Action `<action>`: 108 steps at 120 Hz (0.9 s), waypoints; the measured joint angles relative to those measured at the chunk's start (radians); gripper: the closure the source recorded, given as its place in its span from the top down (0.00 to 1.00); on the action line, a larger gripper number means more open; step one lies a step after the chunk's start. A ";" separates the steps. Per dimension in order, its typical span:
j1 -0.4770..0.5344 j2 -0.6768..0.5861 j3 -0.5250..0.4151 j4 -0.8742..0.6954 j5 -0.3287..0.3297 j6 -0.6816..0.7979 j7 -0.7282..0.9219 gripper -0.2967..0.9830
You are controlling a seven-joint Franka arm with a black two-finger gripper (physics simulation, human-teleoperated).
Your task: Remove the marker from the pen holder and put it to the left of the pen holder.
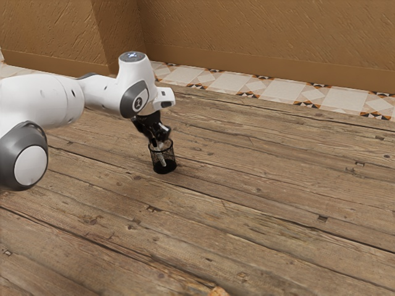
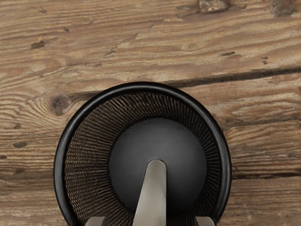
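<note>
A black pincer point(image 1: 160, 144) points down at the holder's point(image 2: 142, 86) mouth, tips wide apart, likely to straddle the marker point(image 2: 153, 197). The grey marker rises between them, ungripped, its lower end in the holder directly below, whose wall probably stops it toppling.

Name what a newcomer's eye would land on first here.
In the exterior view, the bulky white arm reaching in from the exterior view's left, its black claw at the mouth of a small mesh pen holder on the wooden planks. In the wrist view, the holder's round black rim, with the pale grey marker inside it.
</note>
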 joint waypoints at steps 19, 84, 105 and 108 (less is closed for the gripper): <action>0.000 -0.002 0.000 -0.002 -0.004 0.003 0.009 0.24; -0.024 -0.390 0.005 -0.238 0.086 0.004 -0.022 0.16; 0.044 -0.340 0.003 -0.184 0.152 0.000 -0.029 0.16; 0.057 -0.306 0.003 -0.149 0.156 0.000 -0.029 0.16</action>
